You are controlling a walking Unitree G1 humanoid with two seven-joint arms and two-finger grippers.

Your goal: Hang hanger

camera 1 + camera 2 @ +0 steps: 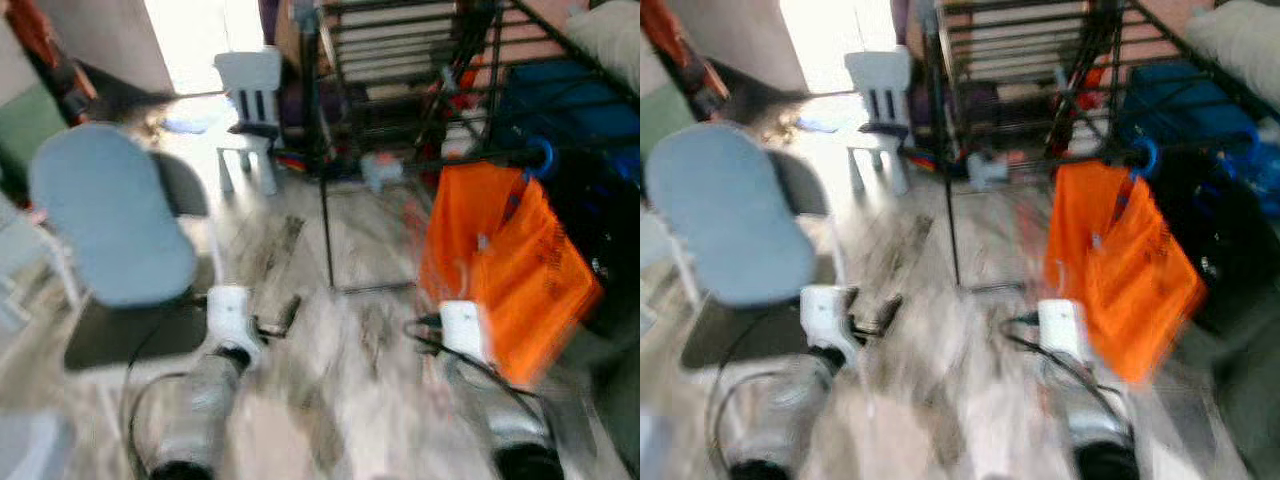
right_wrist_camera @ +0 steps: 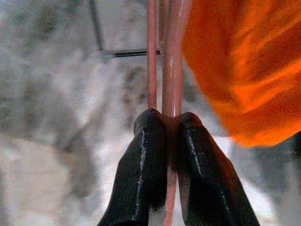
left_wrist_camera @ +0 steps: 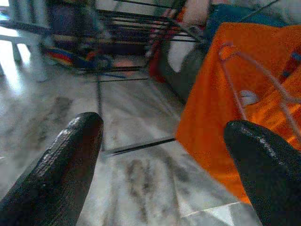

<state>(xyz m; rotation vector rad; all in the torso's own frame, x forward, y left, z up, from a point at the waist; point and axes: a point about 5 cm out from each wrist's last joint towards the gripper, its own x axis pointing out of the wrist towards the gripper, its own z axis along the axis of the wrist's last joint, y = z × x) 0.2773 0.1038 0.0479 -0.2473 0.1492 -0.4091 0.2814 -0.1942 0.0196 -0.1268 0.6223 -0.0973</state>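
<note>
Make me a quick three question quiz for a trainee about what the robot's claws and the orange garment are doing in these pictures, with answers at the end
1. True or false: the right claw is shut on a thin pink hanger.
2. Multiple choice: the orange garment hangs from A) the white chair, B) the black rack by a blue hook, C) the left claw.
3. Fill in: the left claw is ____ and holds nothing.

Key
1. True; its two black fingers pinch the pink hanger between them.
2. B; the blue hook sits on a rack bar, with the garment below.
3. Open; its fingers stand wide apart, with floor between.
</note>
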